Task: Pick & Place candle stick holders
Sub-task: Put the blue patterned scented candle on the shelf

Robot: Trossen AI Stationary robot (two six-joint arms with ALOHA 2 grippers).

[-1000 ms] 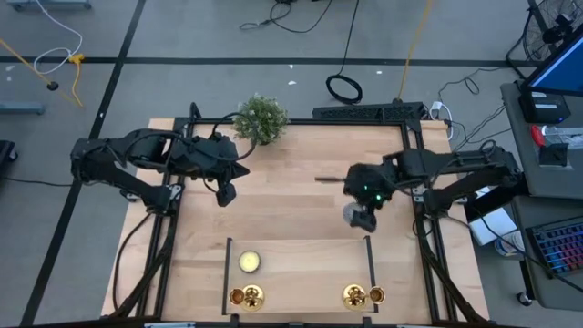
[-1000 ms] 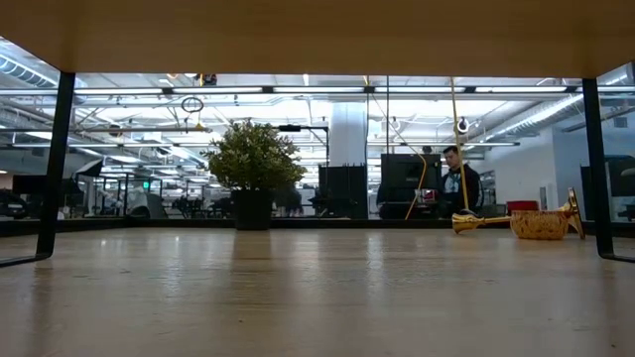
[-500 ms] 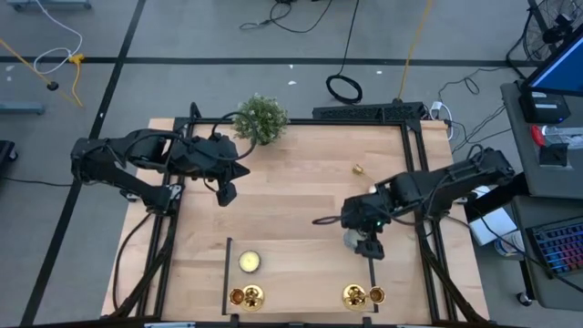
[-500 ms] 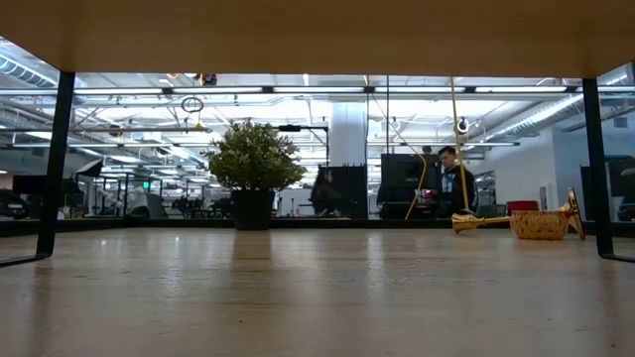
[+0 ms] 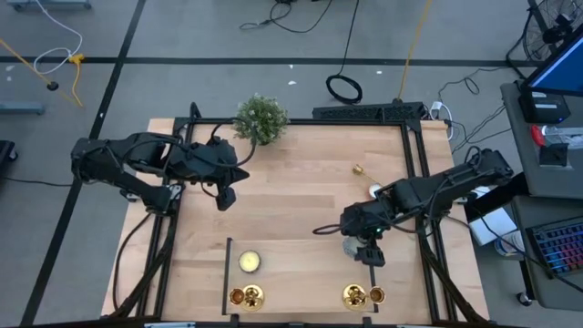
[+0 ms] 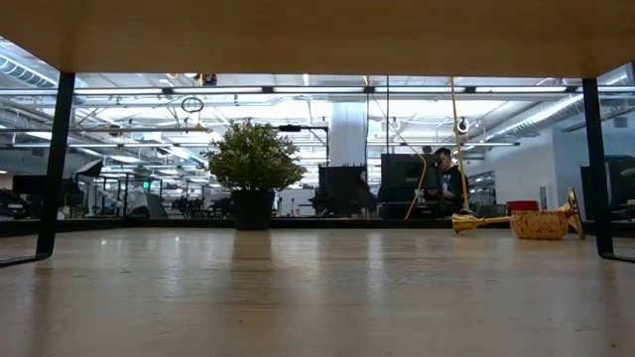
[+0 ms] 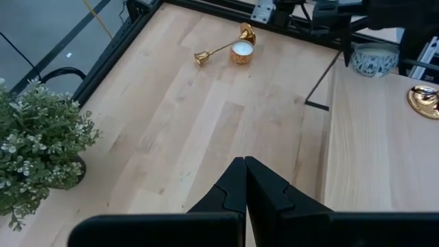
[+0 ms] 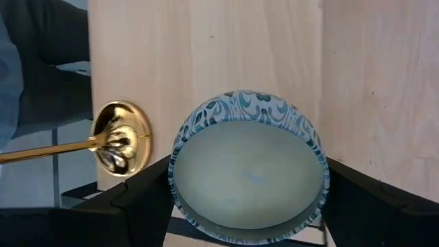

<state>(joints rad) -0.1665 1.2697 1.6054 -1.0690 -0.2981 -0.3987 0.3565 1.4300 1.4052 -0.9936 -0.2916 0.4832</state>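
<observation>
1. Hovering over the left half of the table (image 5: 291, 182), near the potted plant (image 5: 260, 118): left gripper (image 5: 225, 196), fingers (image 7: 233, 185) pressed together, holding nothing.
2. Low over the near right of the table: right gripper (image 5: 362, 250), fingers (image 8: 137, 192) set wide and clamped on either side of a blue-patterned tin (image 8: 248, 168).
3. Lying on its side at the far right, well apart from both grippers: one candle stick holder (image 7: 219, 49), slim stem pointing away from its flared base, just beside a small gold cup with a white centre (image 7: 241, 51).
4. At the near edge, left side: a second gold holder (image 5: 246, 295), with a round yellow candle (image 5: 250, 262) just beyond it.
5. At the near edge, right side, just nearer than the right gripper: a third gold holder (image 5: 363, 294), round base and stem also seen past the held tin.
6. Seen level across the table: plant at the middle left, fallen holder at the far right.
</observation>
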